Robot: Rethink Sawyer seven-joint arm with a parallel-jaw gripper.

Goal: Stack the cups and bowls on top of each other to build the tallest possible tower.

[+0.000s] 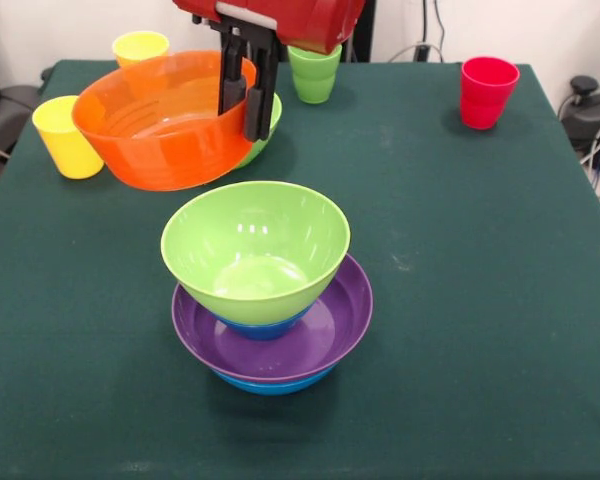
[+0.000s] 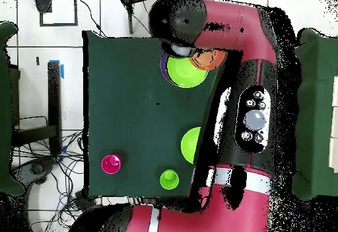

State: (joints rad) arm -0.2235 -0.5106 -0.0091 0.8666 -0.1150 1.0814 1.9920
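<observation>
Tower (image 1: 268,300) standing mid-table: blue, purple, blue, green nested; gripper (image 1: 248,90) clamped on orange bowl (image 1: 160,125) rim, holding it aloft; second green bowl (image 2: 191,145), four cups awaiting near table's edges.

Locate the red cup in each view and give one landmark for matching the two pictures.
Front view: the red cup stands upright at upper right, on the table's far side, apart from everything else.
Overhead view: the red cup sits at lower left, near the table's bottom edge.
Shared landmark: the light green cup, its nearest neighbour in both.
</observation>
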